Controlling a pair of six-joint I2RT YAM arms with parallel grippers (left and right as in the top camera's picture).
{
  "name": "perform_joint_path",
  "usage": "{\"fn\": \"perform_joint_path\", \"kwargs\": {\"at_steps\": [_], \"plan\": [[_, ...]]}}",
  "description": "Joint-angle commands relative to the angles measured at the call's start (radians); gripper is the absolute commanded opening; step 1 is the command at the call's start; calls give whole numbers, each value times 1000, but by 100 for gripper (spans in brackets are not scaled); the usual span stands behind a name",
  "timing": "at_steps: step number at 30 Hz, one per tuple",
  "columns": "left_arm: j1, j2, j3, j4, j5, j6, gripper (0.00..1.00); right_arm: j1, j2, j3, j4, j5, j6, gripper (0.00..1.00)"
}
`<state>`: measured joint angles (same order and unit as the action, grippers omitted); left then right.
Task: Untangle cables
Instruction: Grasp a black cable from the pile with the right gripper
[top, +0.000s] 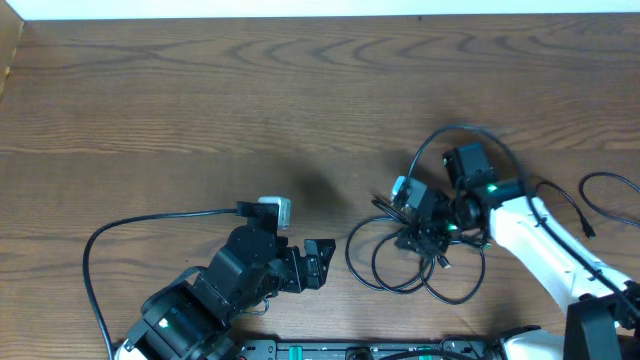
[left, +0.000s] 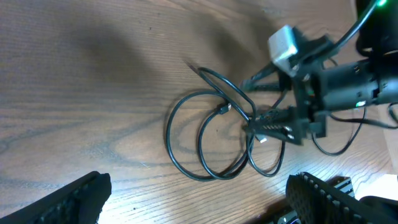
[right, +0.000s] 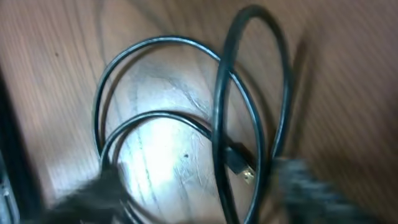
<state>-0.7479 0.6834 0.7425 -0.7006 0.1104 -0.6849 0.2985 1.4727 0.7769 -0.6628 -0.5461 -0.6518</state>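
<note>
right claw (right: 196, 186): fingertips blurred, grip unclear | cables (right: 219, 93): loops cut off at bottom edge

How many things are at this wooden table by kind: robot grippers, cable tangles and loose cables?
Black two-finger robot grippers: 2, the left gripper and the right gripper
Tangle of thin black looped cables: 1
Separate thin black cable near the right edge: 1
Total: 4

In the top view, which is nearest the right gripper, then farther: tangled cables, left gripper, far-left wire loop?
1. tangled cables, directly under the right gripper
2. left gripper, bottom middle of the view
3. wire loop, way off near the picture's edge
</note>
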Motion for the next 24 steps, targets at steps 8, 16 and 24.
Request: {"fn": "perform_joint_path", "kwargs": {"at_steps": [8,16,24], "plan": [[0,-5,14,-38,2,-9,94,14,-6,-53,96,65,117,1],[0,-5,14,-48,2,-9,94,14,-13,45,92,-29,179,1],[0,-5,14,-62,2,-8,94,16,-74,324,88,-163,304,1]]}}
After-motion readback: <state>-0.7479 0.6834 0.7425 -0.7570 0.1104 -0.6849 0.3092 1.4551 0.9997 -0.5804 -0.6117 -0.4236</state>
